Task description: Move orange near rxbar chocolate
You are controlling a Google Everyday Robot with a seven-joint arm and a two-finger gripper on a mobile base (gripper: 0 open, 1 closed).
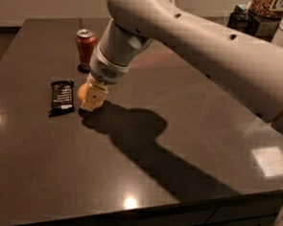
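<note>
The orange sits low at the table surface, mostly covered by my gripper, which is opening around it. The rxbar chocolate, a flat black bar with white lettering, lies just left of the orange, a small gap apart. My white arm reaches in from the upper right.
An upright red soda can stands behind the gripper, toward the far left of the dark table. The table's front edge runs along the bottom. Containers stand off the table at the top right.
</note>
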